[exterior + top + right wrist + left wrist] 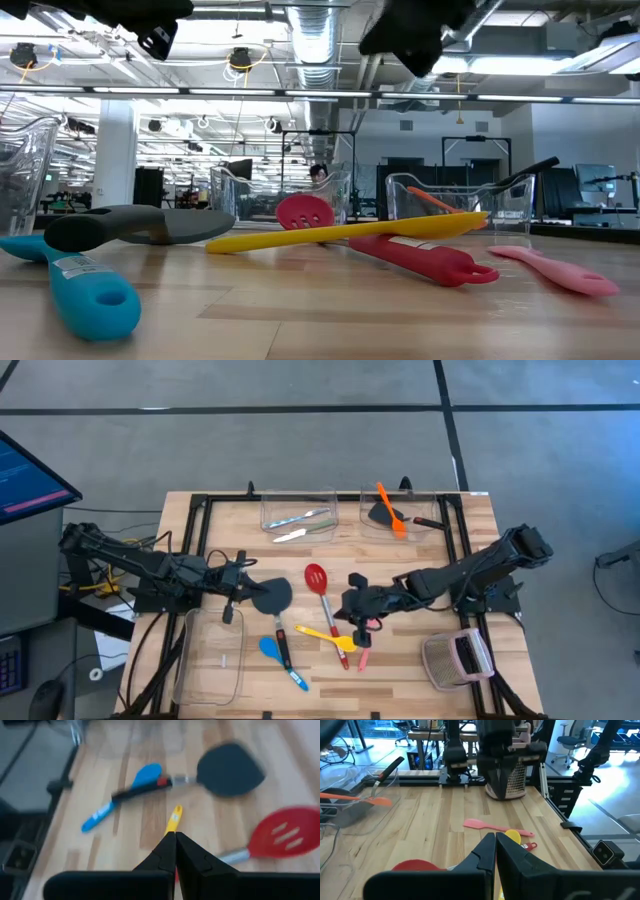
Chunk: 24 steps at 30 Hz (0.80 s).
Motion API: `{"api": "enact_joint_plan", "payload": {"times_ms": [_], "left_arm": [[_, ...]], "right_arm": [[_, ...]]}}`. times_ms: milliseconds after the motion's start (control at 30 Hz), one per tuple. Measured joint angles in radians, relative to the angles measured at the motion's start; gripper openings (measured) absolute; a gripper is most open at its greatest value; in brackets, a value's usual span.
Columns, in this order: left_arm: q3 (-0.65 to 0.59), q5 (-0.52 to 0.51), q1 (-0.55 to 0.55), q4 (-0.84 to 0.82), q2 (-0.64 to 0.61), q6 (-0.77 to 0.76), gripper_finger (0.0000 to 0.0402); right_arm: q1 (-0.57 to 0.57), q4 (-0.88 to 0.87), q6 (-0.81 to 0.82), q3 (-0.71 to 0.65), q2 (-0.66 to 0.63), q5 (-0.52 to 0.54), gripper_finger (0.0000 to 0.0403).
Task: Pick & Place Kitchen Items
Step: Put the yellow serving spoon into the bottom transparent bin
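1. A black turner [272, 598] is laid near the table's middle, its blade toward the far side and its handle run toward the near edge.
2. A blue spoon [281, 660] is crossed under that handle; its long axis is slanted, bowl to the left, handle toward the near right.
3. A red slotted spoon [319, 582] is set with its bowl toward the far side, its shaft run toward the near edge (slightly rightward).
4. A yellow spatula [328, 637] is laid across the red shaft, roughly crosswise to it.
5. A pink spatula [364, 656] is seen just right of the yellow one, lengthwise toward the near edge.
6. In the right far bin [437, 510], one orange spatula [391, 510] and a second black turner [383, 516] are held; in the left far bin [268, 508], pale cutlery [300, 520] is laid crosswise, with one more pale piece [290, 536] also inside it.
7. The left gripper [243, 590] is held shut and empty beside the first turner's blade.
8. The right gripper [352, 607] is closed on nothing, above the yellow and pink handles.
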Motion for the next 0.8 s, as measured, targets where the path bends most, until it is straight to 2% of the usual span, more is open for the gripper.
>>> {"api": "enact_joint_plan", "payload": {"times_ms": [300,433,667,800], "left_arm": [[0.0,0.006,0.0,-0.003,0.0,-0.002,0.0002],[0.0,0.084,-0.002,0.002,0.019,-0.049,0.0002],[0.012,0.105,-0.039,0.08,0.222,-0.102,0.0001],[0.086,0.085,-0.041,0.089,0.389,-0.105,0.0001]], "right_arm": [[-0.015,-0.178,-0.072,0.175,0.184,-0.109,0.0],[-0.014,-0.258,-0.116,0.248,0.225,-0.099,0.0],[-0.014,-0.262,-0.207,0.253,0.157,-0.031,0.0],[-0.014,-0.191,-0.259,0.204,0.087,-0.012,0.0]]}}
